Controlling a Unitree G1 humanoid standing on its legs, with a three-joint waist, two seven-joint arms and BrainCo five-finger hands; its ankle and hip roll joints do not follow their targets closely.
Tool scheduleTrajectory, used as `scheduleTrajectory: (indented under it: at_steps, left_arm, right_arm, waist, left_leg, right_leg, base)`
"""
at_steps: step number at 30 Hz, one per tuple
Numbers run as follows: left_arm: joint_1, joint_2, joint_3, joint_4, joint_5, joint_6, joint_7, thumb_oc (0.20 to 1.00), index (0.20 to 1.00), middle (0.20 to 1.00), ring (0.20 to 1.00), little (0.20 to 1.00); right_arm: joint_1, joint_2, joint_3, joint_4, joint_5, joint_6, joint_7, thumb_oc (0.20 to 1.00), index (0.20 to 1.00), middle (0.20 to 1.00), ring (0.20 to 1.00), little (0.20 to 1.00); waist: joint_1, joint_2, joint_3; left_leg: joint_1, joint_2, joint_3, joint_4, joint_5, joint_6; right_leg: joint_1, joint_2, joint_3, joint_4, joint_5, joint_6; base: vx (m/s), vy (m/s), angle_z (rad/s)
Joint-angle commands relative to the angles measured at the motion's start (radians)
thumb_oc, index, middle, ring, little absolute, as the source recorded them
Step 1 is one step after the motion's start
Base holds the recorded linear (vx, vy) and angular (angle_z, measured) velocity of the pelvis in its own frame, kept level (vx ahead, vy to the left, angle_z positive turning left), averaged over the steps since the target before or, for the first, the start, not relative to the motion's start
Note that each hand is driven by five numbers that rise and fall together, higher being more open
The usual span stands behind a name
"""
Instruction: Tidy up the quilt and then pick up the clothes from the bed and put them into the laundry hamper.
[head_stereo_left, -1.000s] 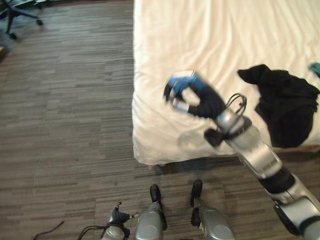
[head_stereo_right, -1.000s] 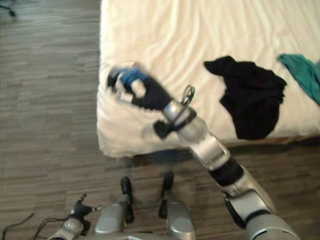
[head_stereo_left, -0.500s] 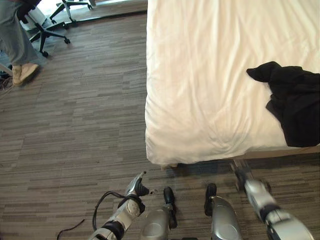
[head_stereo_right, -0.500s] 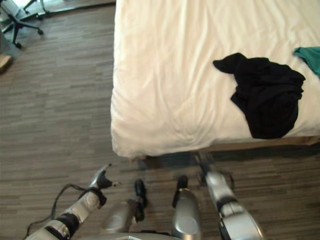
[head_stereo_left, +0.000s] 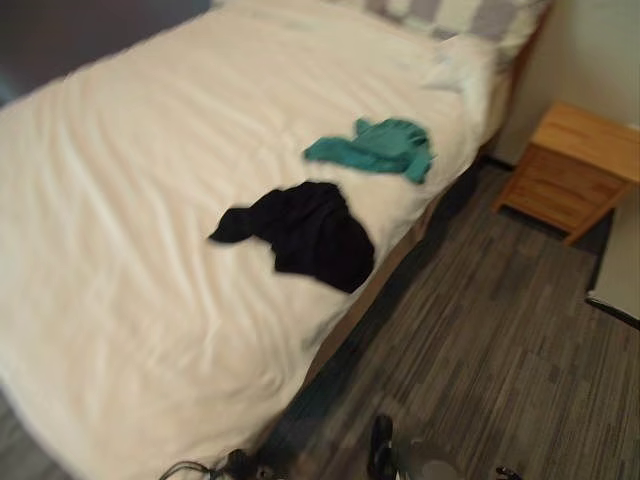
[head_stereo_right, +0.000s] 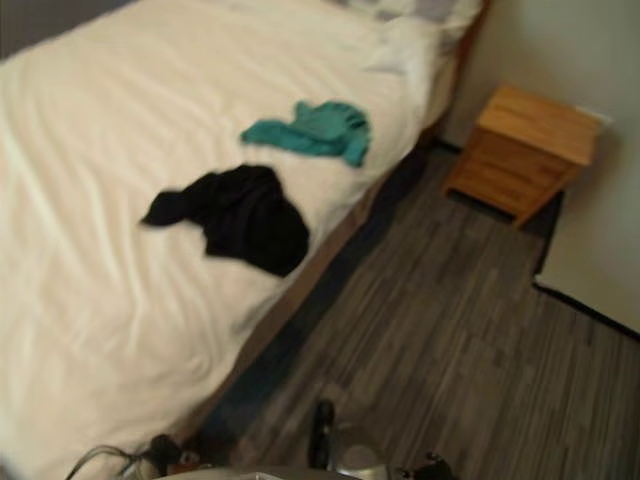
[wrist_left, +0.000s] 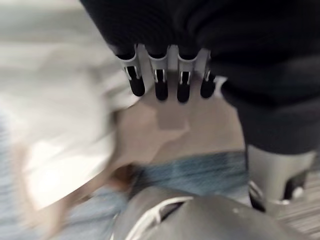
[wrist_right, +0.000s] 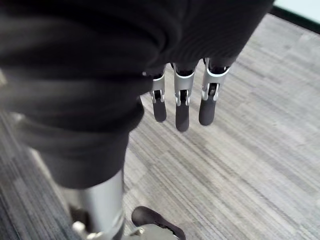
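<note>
Both garments lie on the white quilt-covered bed (head_stereo_left: 120, 230), up and ahead of the robot, neither held. The crumpled black cloth garment (head_stereo_left: 305, 235) is nearer, by the bed's right side edge, its long axis running roughly across the bed from a thin end inboard to the bulk at the edge. The bunched teal cloth garment (head_stereo_left: 375, 147) sits just beyond it toward the pillow end, apart from it. Left hand (wrist_left: 167, 75) hangs low by the bed's edge, fingers (wrist_left: 161, 90) straight, empty. Right hand (wrist_right: 182, 95) hangs over the grey wood-plank floor (head_stereo_right: 450, 330), fingers relaxed, empty; probably the farther arm. Quilt looks mostly flat. Wooden bedside cabinet (head_stereo_right: 525, 150) stands right of the bed.
</note>
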Motion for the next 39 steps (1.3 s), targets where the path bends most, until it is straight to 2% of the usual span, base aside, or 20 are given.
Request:
scheduleTrajectory:
  at_steps: [1,4,5,6,10,11,12,13,15,18,19,21,23,24,25,28,32,35,36,39]
  left_arm:
    - [-0.153,-0.031,-0.025,-0.058,-0.008,-0.028,0.048,1.000,1.000,1.000,1.000,1.000]
    - [-0.176,-0.051,-0.031,-0.053,-0.013,-0.031,0.053,1.000,1.000,1.000,1.000,1.000]
    - [-0.175,-0.060,-0.034,-0.057,-0.010,-0.039,0.050,1.000,1.000,1.000,1.000,1.000]
    - [-0.178,-0.063,-0.038,-0.057,-0.004,-0.039,0.051,1.000,1.000,1.000,1.000,1.000]
    - [-0.168,-0.062,-0.048,-0.051,0.021,-0.030,0.029,1.000,1.000,1.000,1.000,1.000]
    - [-0.165,-0.056,-0.058,-0.050,0.044,-0.021,0.011,1.000,1.000,1.000,1.000,1.000]
    - [-0.165,-0.056,-0.058,-0.050,0.044,-0.021,0.011,1.000,1.000,1.000,1.000,1.000]
    - [-0.174,-0.043,-0.073,-0.061,0.057,-0.014,0.010,1.000,1.000,1.000,1.000,1.000]
    - [-0.178,-0.032,-0.075,-0.062,0.059,-0.014,0.009,1.000,1.000,1.000,1.000,1.000]
    - [-0.181,-0.021,-0.072,-0.057,0.065,-0.016,0.002,1.000,1.000,1.000,1.000,1.000]
    - [-0.181,-0.010,-0.076,-0.045,0.091,-0.017,-0.006,1.000,1.000,1.000,1.000,1.000]
    - [-0.180,0.002,-0.079,-0.027,0.120,-0.017,-0.017,1.000,1.000,1.000,1.000,1.000]
    - [-0.176,0.008,-0.070,-0.012,0.127,-0.015,-0.021,1.000,1.000,1.000,1.000,1.000]
    - [-0.167,0.016,-0.047,0.002,0.112,-0.022,-0.027,1.000,1.000,1.000,1.000,1.000]
    - [-0.158,0.013,-0.037,0.009,0.102,-0.021,-0.021,1.000,1.000,1.000,1.000,1.000]
    - [-0.135,0.020,-0.003,0.013,0.064,-0.013,-0.021,1.000,1.000,1.000,1.000,1.000]
    - [-0.136,0.022,0.010,-0.001,0.016,-0.020,-0.001,1.000,1.000,1.000,1.000,1.000]
    - [-0.128,0.003,0.038,-0.015,-0.021,-0.030,0.009,1.000,1.000,1.000,1.000,1.000]
    - [-0.121,-0.010,0.042,-0.017,-0.021,-0.032,0.014,1.000,1.000,1.000,1.000,1.000]
    - [-0.107,-0.029,0.049,-0.010,-0.008,-0.024,0.001,1.000,1.000,1.000,1.000,1.000]
  right_arm:
    - [-0.099,0.004,0.054,0.020,-0.085,0.002,-0.031,1.000,1.000,1.000,1.000,1.000]
    - [-0.110,0.002,0.065,0.010,-0.089,0.003,-0.031,1.000,1.000,1.000,1.000,1.000]
    - [-0.116,-0.001,0.076,0.008,-0.103,0.000,-0.032,1.000,1.000,1.000,1.000,1.000]
    - [-0.110,-0.002,0.071,0.007,-0.105,-0.001,-0.032,1.000,1.000,1.000,1.000,1.000]
    - [-0.080,0.000,0.044,0.012,-0.102,0.000,-0.023,1.000,1.000,1.000,1.000,1.000]
    - [-0.068,0.003,0.019,0.044,-0.103,0.008,-0.023,1.000,1.000,1.000,1.000,1.000]
    - [-0.068,0.003,0.019,0.044,-0.103,0.008,-0.023,1.000,1.000,1.000,1.000,1.000]
    - [-0.068,0.004,0.001,0.051,-0.102,0.016,-0.026,1.000,1.000,1.000,1.000,1.000]
    - [-0.070,0.008,-0.013,0.048,-0.087,0.012,-0.022,1.000,1.000,1.000,1.000,1.000]
    - [-0.066,0.010,-0.022,0.048,-0.064,0.011,-0.015,1.000,1.000,1.000,1.000,1.000]
    - [-0.058,0.009,-0.024,0.045,-0.044,0.006,-0.014,1.000,1.000,1.000,1.000,1.000]
    - [-0.052,0.009,-0.030,0.045,-0.034,0.006,-0.014,1.000,1.000,1.000,1.000,1.000]
    - [-0.054,0.010,-0.035,0.045,-0.034,0.009,-0.013,1.000,1.000,1.000,1.000,1.000]
    - [-0.052,0.014,-0.042,0.054,-0.032,0.009,-0.015,1.000,1.000,1.000,1.000,1.000]
    - [-0.047,0.016,-0.043,0.058,-0.025,0.005,-0.018,1.000,1.000,1.000,1.000,1.000]
    - [-0.026,0.007,-0.047,0.077,-0.036,0.010,-0.017,1.000,1.000,1.000,1.000,1.000]
    - [-0.053,-0.005,-0.025,0.091,-0.059,0.023,-0.019,1.000,1.000,1.000,1.000,1.000]
    - [-0.070,0.002,0.023,0.103,-0.107,0.030,-0.001,1.000,1.000,1.000,1.000,1.000]
    - [-0.078,0.001,0.037,0.113,-0.129,0.028,0.001,1.000,1.000,1.000,1.000,1.000]
    - [-0.067,0.005,0.021,0.132,-0.137,0.031,0.001,1.000,1.000,1.000,1.000,1.000]
  waist:
    - [0.065,-0.087,0.094]
    - [0.068,-0.084,0.086]
    - [0.083,-0.057,0.068]
    - [0.084,-0.047,0.059]
    - [0.080,-0.041,0.033]
    - [0.073,-0.049,0.026]
    - [0.073,-0.049,0.025]
    - [0.046,-0.038,0.064]
    - [0.023,-0.004,0.081]
    - [-0.008,0.014,0.090]
    - [-0.038,0.017,0.090]
    - [-0.055,0.021,0.077]
    - [-0.059,0.024,0.071]
    - [-0.057,0.032,0.060]
    - [-0.069,0.038,0.056]
    - [-0.044,0.009,0.079]
    - [0.026,-0.048,0.115]
    - [0.090,-0.041,0.097]
    - [0.106,-0.022,0.072]
    - [0.092,0.000,0.034]
  left_leg:
    - [-0.094,-0.190,-0.050,-0.203,-0.100,0.080]
    - [-0.087,-0.154,-0.042,-0.377,-0.102,0.084]
    - [-0.063,-0.181,-0.071,-0.655,-0.063,0.071]
    - [-0.064,-0.167,-0.064,-0.734,-0.017,0.055]
    - [-0.047,-0.180,-0.047,-0.801,-0.004,0.069]
    - [-0.021,-0.222,-0.025,-0.768,-0.044,0.103]
    - [-0.022,-0.222,-0.024,-0.768,-0.044,0.103]
    - [0.052,-0.239,-0.004,-0.773,-0.075,0.130]
    - [0.117,-0.231,0.003,-0.805,-0.085,0.140]
    - [0.185,-0.248,-0.006,-0.844,-0.103,0.137]
    - [0.242,-0.273,-0.014,-0.857,-0.141,0.130]
    - [0.289,-0.280,-0.003,-0.867,-0.179,0.111]
    - [0.319,-0.280,0.016,-0.869,-0.197,0.098]
    - [0.338,-0.279,0.030,-0.811,-0.197,0.078]
    - [0.333,-0.266,0.023,-0.722,-0.176,0.060]
    - [0.152,-0.203,-0.015,-0.174,0.045,-0.016]
    - [-0.056,-0.201,-0.047,0.071,0.012,0.017]
    - [-0.080,-0.185,-0.034,-0.234,-0.027,0.039]
    - [-0.054,-0.187,-0.003,-0.598,-0.030,0.051]
    - [-0.006,-0.179,0.238,-0.801,0.009,0.057]
  right_leg:
    - [0.121,-0.064,0.146,-0.090,-0.122,0.182]
    - [0.158,-0.079,0.187,-0.118,-0.135,0.200]
    - [0.193,-0.074,0.235,-0.132,-0.149,0.222]
    - [0.208,-0.076,0.243,-0.138,-0.160,0.228]
    - [0.255,-0.080,0.271,-0.055,-0.224,0.233]
    - [0.201,-0.100,0.265,0.162,-0.169,0.287]
    - [0.200,-0.100,0.265,0.162,-0.169,0.287]
    - [0.079,-0.127,0.263,0.446,-0.032,0.351]
    - [-0.026,-0.112,0.245,0.563,0.000,0.351]
    - [-0.083,-0.090,0.205,0.483,-0.056,0.318]
    - [-0.111,-0.063,0.172,0.279,-0.091,0.306]
    - [-0.126,-0.074,0.115,0.048,-0.058,0.303]
    - [-0.136,-0.092,0.052,-0.024,-0.032,0.309]
    - [-0.131,-0.104,-0.039,-0.068,-0.026,0.297]
    - [-0.102,-0.095,-0.036,-0.071,-0.015,0.272]
    - [0.018,-0.085,-0.035,-0.096,-0.027,0.193]
    - [0.121,-0.096,0.019,-0.147,-0.044,0.170]
    - [0.205,-0.105,0.073,-0.188,-0.083,0.201]
    - [0.243,-0.111,0.071,-0.198,-0.113,0.228]
    - [0.283,-0.097,0.015,-0.153,-0.178,0.240]
  base:
    - [0.34,0.085,-3.03]
    - [0.37,0.165,-1.59]
    - [0.49,0.298,-0.62]
    - [0.50,0.299,-1.00]
    - [0.54,0.200,-1.10]
    - [0.54,0.206,-0.44]
    - [0.65,0.240,-0.56]
    - [0.41,0.147,-0.38]
    - [0.52,0.171,-0.34]
    - [0.43,0.058,0.19]
    - [0.74,-0.002,0.17]
    - [0.67,-0.045,0.31]
    - [0.47,-0.042,0.11]
    - [0.52,-0.085,0.03]
    - [0.71,-0.159,0.04]
    - [0.41,-0.195,0.15]
    - [0.44,-0.062,-0.52]
    - [0.55,0.193,-1.44]
    - [0.70,0.326,-1.00]
    - [0.56,0.182,0.25]
